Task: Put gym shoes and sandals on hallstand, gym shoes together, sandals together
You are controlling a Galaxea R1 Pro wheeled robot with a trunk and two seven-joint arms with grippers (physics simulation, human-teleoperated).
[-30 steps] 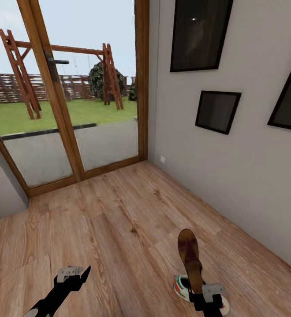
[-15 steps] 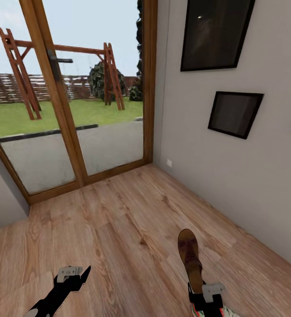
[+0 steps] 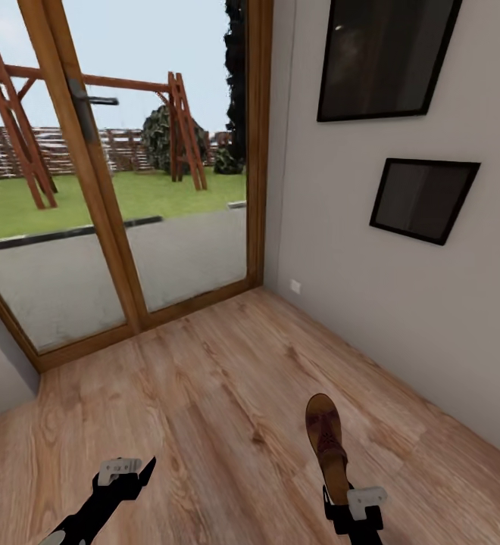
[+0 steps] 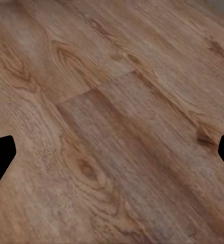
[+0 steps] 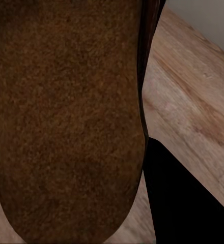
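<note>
Right gripper [image 3: 339, 496]: we kept it clamped firm on one sandal [image 3: 327, 445], tilted up.
Left gripper [image 3: 132, 471]: we carried it spread, empty.

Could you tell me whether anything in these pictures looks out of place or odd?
One thing does: the dark brown leather sandal is off the light brown wood-plank floor, held in the right gripper and sticking forward, right side up. The left gripper hangs open with nothing in it. Otherwise, nothing looks spilled or damaged.
</note>
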